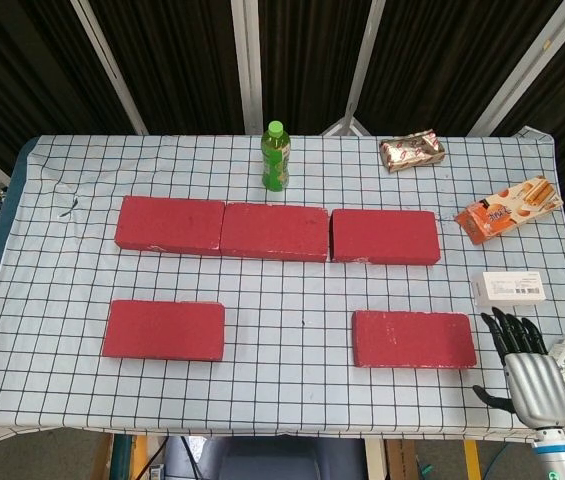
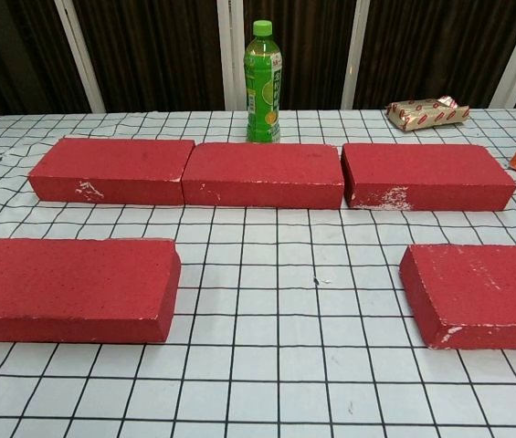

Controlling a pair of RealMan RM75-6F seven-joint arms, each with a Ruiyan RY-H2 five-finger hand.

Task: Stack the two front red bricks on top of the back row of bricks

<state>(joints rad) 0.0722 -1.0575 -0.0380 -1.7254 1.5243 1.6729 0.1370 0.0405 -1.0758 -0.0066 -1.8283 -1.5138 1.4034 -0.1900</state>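
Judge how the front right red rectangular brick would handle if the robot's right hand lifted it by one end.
The front right red rectangular brick looks rigid, so it should not flex. Its thick slab form suggests weight, so it might tilt down from the right hand. White chips along its edge hint at a rough, crumbly surface, probably not slippery.

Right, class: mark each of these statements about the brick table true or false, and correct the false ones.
1. Three red bricks form the back row. True.
2. A front brick is already stacked on the back row. False: both front bricks, left and right, lie flat on the table.
3. The green bottle stands upright behind the back row. True.
4. The right hand grips the right front brick. False: it is apart from the brick, to its right, holding nothing.
5. All three back bricks touch. False: the rightmost one sits slightly apart.
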